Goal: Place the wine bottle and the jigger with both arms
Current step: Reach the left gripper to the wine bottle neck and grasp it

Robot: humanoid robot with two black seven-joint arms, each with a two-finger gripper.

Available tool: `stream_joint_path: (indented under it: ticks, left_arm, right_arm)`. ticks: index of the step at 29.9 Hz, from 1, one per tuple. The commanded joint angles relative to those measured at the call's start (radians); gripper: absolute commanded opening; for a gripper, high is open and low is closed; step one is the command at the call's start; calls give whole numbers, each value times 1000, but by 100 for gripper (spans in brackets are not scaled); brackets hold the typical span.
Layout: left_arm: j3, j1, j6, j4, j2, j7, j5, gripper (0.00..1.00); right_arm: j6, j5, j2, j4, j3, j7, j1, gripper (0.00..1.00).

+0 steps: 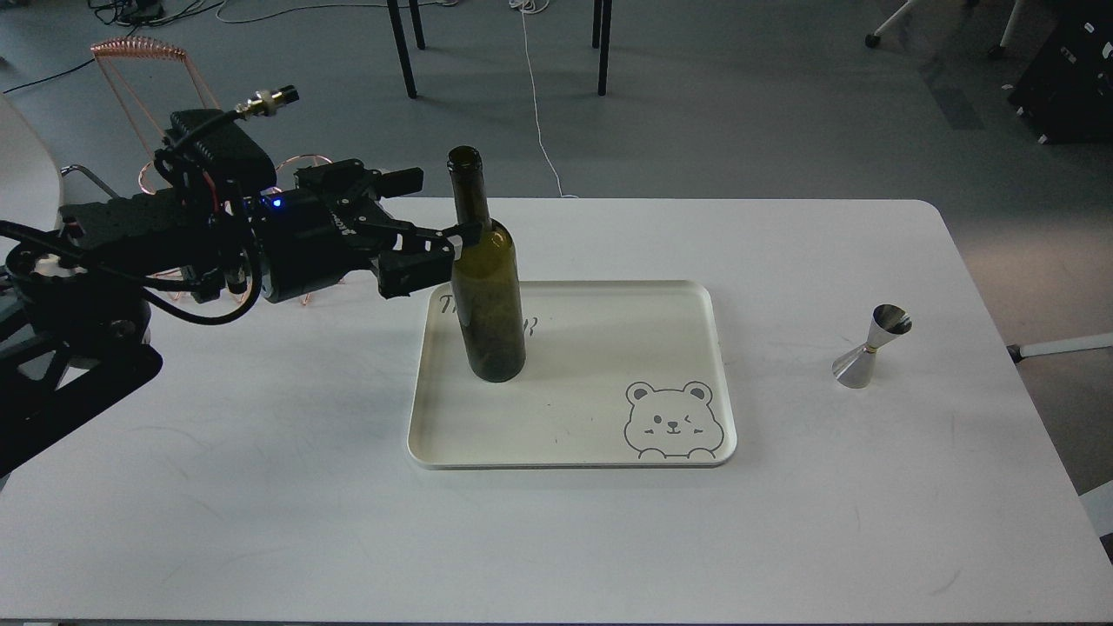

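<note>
So the wine bottle (489, 287) is standing upright on the tray (696, 365), over in its left half toward the far side. It's a tall dark olive-green glass thing with a long narrow neck, open mouth, no cork and no label that I can see. You can sort of see through the lower body, and it's covering part of some dark lettering printed on the tray.

The left arm's gripper (461, 235) reaches in from the left at about shoulder height on the bottle. One finger tip sits right at the base of the neck, and the jaws look spread apart around that spot, but honestly I can't tell whether they're actually pressing on the glass or just sitting next to it. There's a little blue light glowing on the arm behind the wrist, plus a bunch of black cabling.

The jigger (871, 346) is well off to the right on the white worktop (261, 487), apart from the tray. Small shiny steel hourglass shape, two cones joined at a thin waist, and it's standing upright on one cup.

The tray is cream with rounded corners and a winking bear drawing (669, 420) in its near right corner. The right arm isn't in the shot.
</note>
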Motion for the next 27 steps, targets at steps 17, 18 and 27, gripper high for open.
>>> stream_joint_path:
  ticks: [17,18,27]
  left_arm:
    - [-3,-32,2,71,-124,57,30,29]
    - [-3,-33,1,71,-122,57,30,25]
    - [-43,-67,1,34,-68,52,10,12]
  right_arm:
    - [0,0,1,0,2,0,0,97]
    - [0,0,1,0,0,0,0,97]
    - [-2,-2,-1,0,0,2,2,97]
